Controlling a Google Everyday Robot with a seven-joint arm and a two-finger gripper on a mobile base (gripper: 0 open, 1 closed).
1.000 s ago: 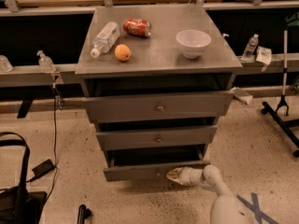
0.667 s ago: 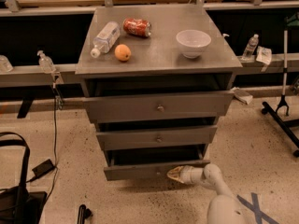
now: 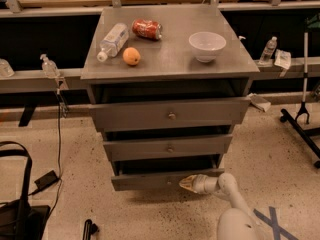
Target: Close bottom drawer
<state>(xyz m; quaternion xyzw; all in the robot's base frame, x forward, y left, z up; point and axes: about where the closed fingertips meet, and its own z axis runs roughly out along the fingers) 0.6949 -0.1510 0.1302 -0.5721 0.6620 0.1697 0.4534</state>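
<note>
The pale, cone-tipped gripper (image 3: 187,183) has risen very slightly. It now lies against the front of the narrow, dark grey metal bottom drawer (image 3: 145,180), right of that front's centre, low beneath the front edge of the grey metal bench (image 3: 170,64), nearer its front right corner.
</note>
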